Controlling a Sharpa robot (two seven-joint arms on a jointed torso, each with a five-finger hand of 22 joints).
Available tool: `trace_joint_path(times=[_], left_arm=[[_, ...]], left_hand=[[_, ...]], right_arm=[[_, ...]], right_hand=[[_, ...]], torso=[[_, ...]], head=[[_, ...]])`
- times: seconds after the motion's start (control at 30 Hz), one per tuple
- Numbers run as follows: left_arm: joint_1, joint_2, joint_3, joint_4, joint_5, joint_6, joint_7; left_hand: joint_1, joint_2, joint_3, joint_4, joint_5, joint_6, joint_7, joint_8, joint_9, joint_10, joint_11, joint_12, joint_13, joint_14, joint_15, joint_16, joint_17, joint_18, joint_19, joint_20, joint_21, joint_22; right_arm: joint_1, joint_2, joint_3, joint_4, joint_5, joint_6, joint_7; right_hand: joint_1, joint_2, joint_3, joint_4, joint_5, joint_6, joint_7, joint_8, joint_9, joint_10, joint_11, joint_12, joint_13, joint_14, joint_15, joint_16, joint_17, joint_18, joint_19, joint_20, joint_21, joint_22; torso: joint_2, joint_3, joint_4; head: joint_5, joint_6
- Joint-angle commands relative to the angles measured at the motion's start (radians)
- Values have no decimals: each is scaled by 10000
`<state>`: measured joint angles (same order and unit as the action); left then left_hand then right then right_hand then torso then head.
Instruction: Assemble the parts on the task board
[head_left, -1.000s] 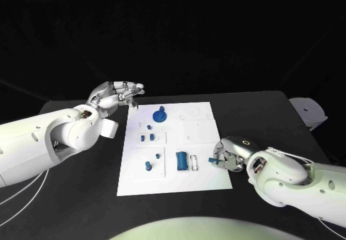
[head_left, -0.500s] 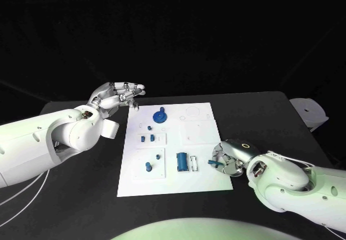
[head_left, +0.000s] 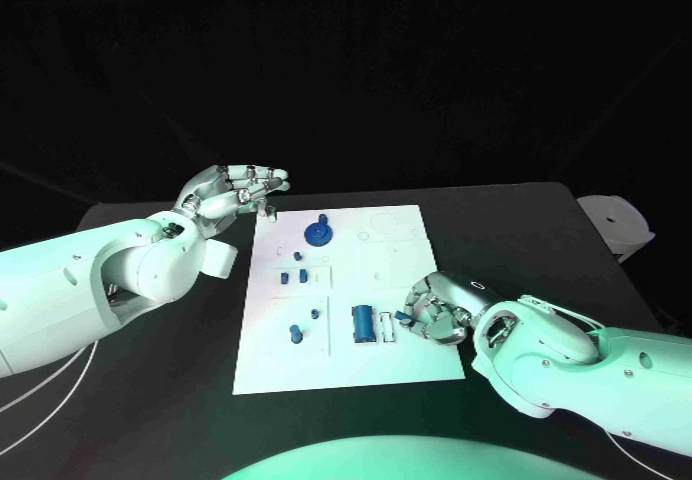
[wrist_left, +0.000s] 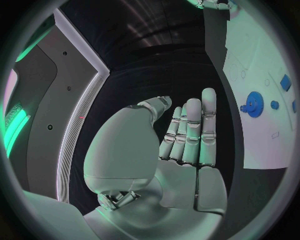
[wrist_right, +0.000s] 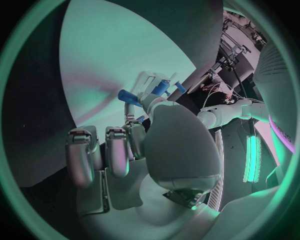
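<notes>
Right hand (head_left: 437, 310): small blue part (wrist_right: 128, 96) pinched at fingertips, held over board (head_left: 411, 360), near its right edge. Left hand (head_left: 231, 190): nothing held, fingers loosely apart, beyond board's far-left corner, above bench (head_left: 144, 400).

White board (head_left: 408, 262) on a black table (head_left: 534, 230). Parts on it are blue, such as the gear (head_left: 319, 235) and block (head_left: 362, 322). Silver hands, left (head_left: 231, 190) and right (head_left: 437, 308), on white arms.
</notes>
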<state>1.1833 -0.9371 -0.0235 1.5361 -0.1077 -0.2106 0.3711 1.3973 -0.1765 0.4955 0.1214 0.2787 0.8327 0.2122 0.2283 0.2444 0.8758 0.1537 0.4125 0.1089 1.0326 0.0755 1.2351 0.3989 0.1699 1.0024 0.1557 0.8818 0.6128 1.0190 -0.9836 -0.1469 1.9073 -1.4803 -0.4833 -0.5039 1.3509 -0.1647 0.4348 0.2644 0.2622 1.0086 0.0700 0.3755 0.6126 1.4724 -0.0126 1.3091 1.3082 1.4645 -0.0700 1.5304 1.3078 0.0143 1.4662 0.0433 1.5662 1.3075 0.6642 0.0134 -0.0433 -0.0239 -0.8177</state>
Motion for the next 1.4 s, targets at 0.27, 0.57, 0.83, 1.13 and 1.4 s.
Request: trace_joint_path(times=[0.27, 0.57, 0.83, 1.13, 1.4], left_arm=[[8, 13, 6, 44, 3, 148, 38], [8, 0, 6, 61, 3, 162, 22], [8, -7, 6, 64, 3, 165, 12], [8, -10, 6, 62, 3, 182, -7], [9, -3, 6, 60, 3, 188, -16]], left_hand=[[-64, 18, 44, 26, 34, -68, 95, 49, -17, -91, 15, 90, 13, -52, -14, 70, -22, 152, -3, 43, -43, -16], [-64, 18, 44, 26, 34, -68, 95, 49, -17, -91, 15, 90, 13, -52, -14, 70, -22, 152, -3, 43, -43, -16], [-64, 18, 44, 26, 34, -68, 95, 49, -17, -91, 15, 90, 13, -52, -14, 70, -22, 152, -3, 43, -43, -16], [-69, 17, 50, 24, 33, -76, 98, 56, -21, -106, 17, 107, 12, -57, -13, 76, -28, 152, -1, 44, -47, -20], [-69, 17, 50, 24, 33, -76, 98, 56, -21, -106, 17, 107, 12, -57, -13, 76, -28, 152, -1, 44, -47, -20]], right_arm=[[-37, 543, -2, -333, 1120, -47, -105], [-58, 776, -3, -497, 1219, 103, -131], [-61, 826, -3, -514, 1231, 315, -151], [-63, 809, -3, -492, 1092, 428, -212], [-63, 849, -2, -503, 1014, 426, -248]], right_hand=[[-838, -40, 852, -458, -226, 116, -124, 155, 362, 27, -35, 33, 1292, 905, -74, 66, 1876, -143, 1046, -108, 46, 2633], [-1237, -48, 877, -320, -362, 213, -169, 266, 446, 39, -72, 34, 1294, 906, -105, 66, 1879, -143, 1046, -135, 46, 2633], [-1620, -95, 815, -168, -317, 287, -202, 367, 519, 105, -98, 180, 1373, 914, -128, 80, 1910, -143, 1046, -158, 46, 2633], [-2007, -173, 518, -28, 270, 322, -220, 473, 605, 143, -117, 258, 1422, 917, -151, 87, 1927, -143, 1046, -185, 46, 2633], [-2093, -145, 462, 36, 270, 334, -224, 491, 616, 149, -119, 268, 1429, 917, -153, 86, 1925, -143, 1046, -188, 46, 2633]], torso=[[6, -2, 10], [5, 2, 5], [0, 3, 1], [-6, 5, 0], [-1, 8, -2]], head=[[-5, -28], [19, -51], [32, -88], [39, -106], [37, -116]])
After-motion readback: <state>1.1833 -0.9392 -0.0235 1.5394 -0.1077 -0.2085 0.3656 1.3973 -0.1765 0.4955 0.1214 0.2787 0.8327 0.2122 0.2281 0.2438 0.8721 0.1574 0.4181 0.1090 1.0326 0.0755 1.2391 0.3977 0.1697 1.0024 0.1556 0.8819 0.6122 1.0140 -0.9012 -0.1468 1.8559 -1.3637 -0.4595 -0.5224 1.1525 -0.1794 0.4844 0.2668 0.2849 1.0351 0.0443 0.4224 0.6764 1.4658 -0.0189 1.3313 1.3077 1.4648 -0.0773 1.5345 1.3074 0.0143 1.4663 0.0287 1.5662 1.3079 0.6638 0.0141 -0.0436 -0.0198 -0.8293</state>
